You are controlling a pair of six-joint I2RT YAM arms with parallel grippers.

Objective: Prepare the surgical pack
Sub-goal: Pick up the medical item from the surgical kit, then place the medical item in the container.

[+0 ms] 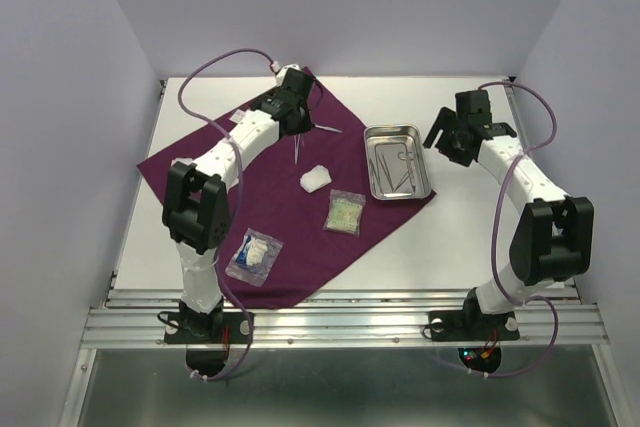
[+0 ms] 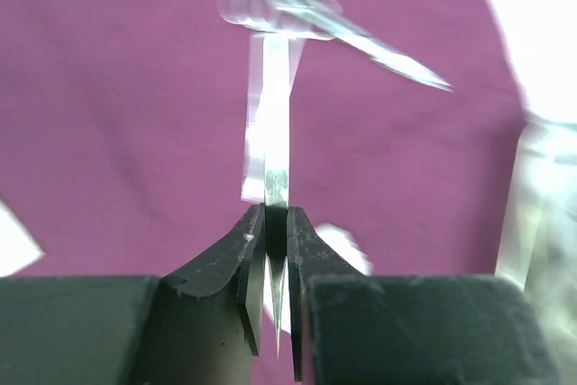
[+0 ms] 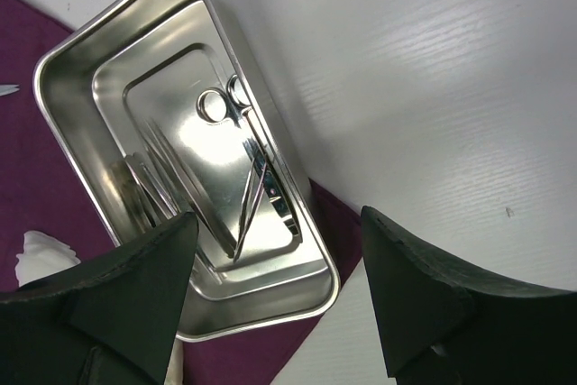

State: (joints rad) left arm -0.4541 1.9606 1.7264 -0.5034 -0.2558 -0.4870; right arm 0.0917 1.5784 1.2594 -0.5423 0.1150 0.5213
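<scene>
The purple cloth (image 1: 270,187) lay on the table (image 1: 470,237), the steel tray (image 1: 392,129) on its right corner. Only the left wrist view showed the left gripper (image 2: 276,223) pinching the tweezers (image 2: 278,132) near 1 scissors (image 2: 361,38). Only the right wrist view showed the right gripper (image 3: 278,223) wide apart beside the tray with the other scissors (image 3: 248,164). The top view showed 1 gauze pad (image 1: 316,179) and 2 packets (image 1: 346,212)

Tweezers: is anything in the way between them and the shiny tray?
Nothing tall shows. The left gripper pinches the tweezers over the purple cloth; only the flat scissors lie toward the tray. The right gripper hangs open beside the tray and might crowd the drop.
</scene>
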